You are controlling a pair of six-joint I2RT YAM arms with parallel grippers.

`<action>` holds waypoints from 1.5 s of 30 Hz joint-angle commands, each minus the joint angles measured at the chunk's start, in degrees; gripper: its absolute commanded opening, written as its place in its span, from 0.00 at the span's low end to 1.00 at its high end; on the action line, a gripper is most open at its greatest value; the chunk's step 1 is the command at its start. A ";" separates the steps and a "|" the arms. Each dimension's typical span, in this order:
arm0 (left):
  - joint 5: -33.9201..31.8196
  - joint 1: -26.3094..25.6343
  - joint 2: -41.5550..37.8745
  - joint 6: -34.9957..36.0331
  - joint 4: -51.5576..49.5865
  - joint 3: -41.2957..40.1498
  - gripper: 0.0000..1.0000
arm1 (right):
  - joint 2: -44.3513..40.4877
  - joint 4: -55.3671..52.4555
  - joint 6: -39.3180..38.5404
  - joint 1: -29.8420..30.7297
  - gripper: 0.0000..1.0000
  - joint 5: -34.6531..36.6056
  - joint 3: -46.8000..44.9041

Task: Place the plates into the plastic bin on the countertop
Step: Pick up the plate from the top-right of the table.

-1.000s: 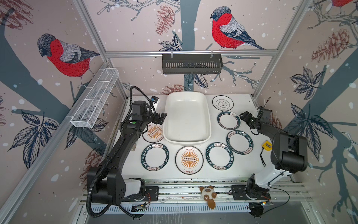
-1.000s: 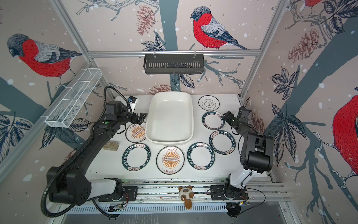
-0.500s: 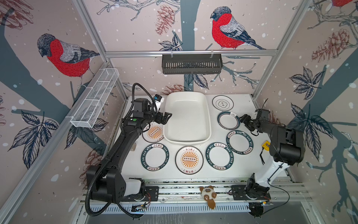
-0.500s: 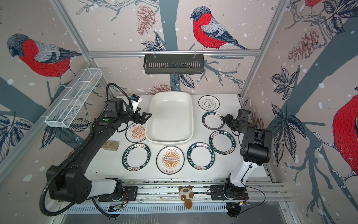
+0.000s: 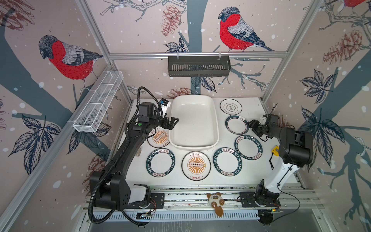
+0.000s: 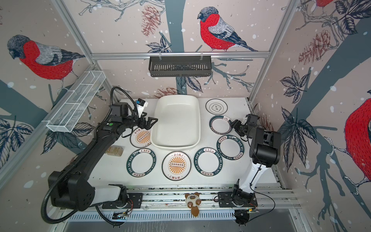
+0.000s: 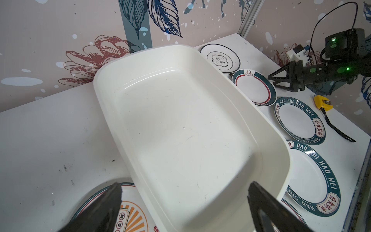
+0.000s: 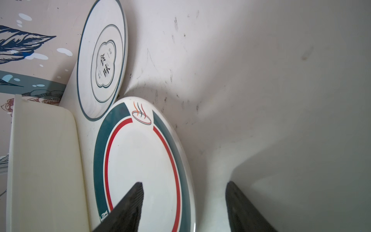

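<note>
Evidently nothing has gone into the plastic bin yet: its floor is bare and all seven plates lie flat on the surface around it. The right claw is low at the outer edge of the green-and-red banded plate, which lies just beside the bin's long wall on the right arm's side. Its jaws stand moderately apart and hold nothing. In the right wrist view one finger hangs over the plate's face and the other over bare surface past the rim, likely so the claw can pinch that thin edge, since a flat plate offers no other hold. The left claw hovers wide apart and empty over the bin's opposite wall, above an orange sunburst plate whose edge sits tucked under the bin's rolled rim. That plate probably needs sliding clear before any lift. A black-ringed plate lies by the bin's far corner on the right arm's side. Two lettered plates and a second sunburst plate line up before the bin's near rim, with a third lettered plate off its near corner
</note>
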 commanded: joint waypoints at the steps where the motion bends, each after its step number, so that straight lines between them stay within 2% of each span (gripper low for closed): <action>1: 1.58 -0.05 -0.09 0.30 0.33 -0.08 0.97 | 1.23 -1.68 -0.12 -0.21 0.65 -2.07 0.29; 7: 1.97 -0.06 0.21 0.15 0.76 -0.11 0.97 | 2.39 -2.36 -0.43 -0.16 0.59 -3.33 0.43; 15: 2.54 -0.10 0.17 0.12 0.71 -0.08 0.97 | 2.95 -2.16 -0.05 -0.38 0.57 -4.45 -0.38; 23: 2.85 -0.21 0.00 0.04 0.77 0.00 0.97 | 2.91 -1.51 0.28 -0.65 0.49 -4.80 -1.14; 31: 2.81 -0.23 -0.01 -0.04 0.98 -0.24 0.97 | 2.92 -0.72 0.72 -1.06 0.45 -5.69 -1.37; 33: 2.89 -0.23 0.02 -0.05 1.08 -0.28 0.97 | 2.98 -0.37 0.86 -1.16 0.41 -6.05 -1.46; 37: 2.83 -0.18 0.00 -0.05 1.03 -0.22 0.97 | 3.34 0.06 1.12 -1.35 0.40 -6.45 -1.44; 39: 2.83 -0.23 0.00 -0.14 1.01 -0.13 0.97 | 3.44 0.43 1.29 -1.43 0.36 -6.80 -1.55; 45: 2.77 -0.23 -0.09 0.04 0.81 -0.26 0.97 | 2.81 1.72 2.03 -1.78 0.35 -6.88 -2.33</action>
